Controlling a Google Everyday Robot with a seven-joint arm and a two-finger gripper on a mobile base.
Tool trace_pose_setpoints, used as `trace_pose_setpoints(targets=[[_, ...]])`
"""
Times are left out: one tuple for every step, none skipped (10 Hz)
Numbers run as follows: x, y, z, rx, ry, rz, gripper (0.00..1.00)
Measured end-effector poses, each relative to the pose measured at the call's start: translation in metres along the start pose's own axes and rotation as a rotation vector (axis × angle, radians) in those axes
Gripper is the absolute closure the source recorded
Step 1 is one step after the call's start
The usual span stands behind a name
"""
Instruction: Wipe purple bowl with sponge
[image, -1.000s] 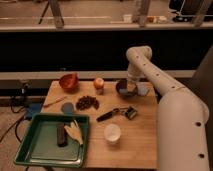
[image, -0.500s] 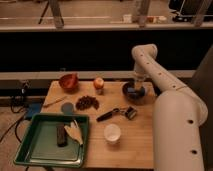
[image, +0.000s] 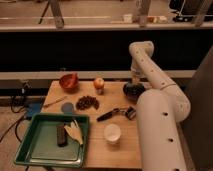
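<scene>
The purple bowl is small, round and dark, and is held up by my gripper over the wooden table near its back right edge. My gripper hangs from the white arm, pointing down at the bowl's far rim. A small pale yellowish patch shows at the gripper's tip. I cannot tell whether this patch is the sponge. No other sponge shows on the table.
An orange-red bowl stands at the back left, with an orange fruit beside it. A pile of dark pieces, a wooden spoon, a black-handled tool and a white cup lie mid-table. A green tray sits front left.
The gripper has shifted a little right. The bowl still shows below it.
</scene>
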Motion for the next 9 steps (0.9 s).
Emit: trace_pose_setpoints(targets=[[-0.005,0.0,0.003,-0.001,-0.011,-0.009,1.0],[-0.009,0.001,0.004,-0.005,-0.024,-0.017,1.0],[-0.013,0.005,0.007,-0.015,-0.045,-0.031,1.0],[-0.019,0.01,0.007,-0.023,-0.063,-0.048,1.0],[-0.028,0.018,0.007,-0.03,-0.081,-0.072,1.0],[-0.034,0.025,0.007,-0.036,-0.091,-0.091,1.0],[-0.04,0.034,0.006,-0.043,-0.102,-0.111,1.0],[-0.041,0.041,0.006,-0.052,-0.111,-0.12,1.0],[-0.04,0.046,0.006,-0.06,-0.121,-0.126,1.0]])
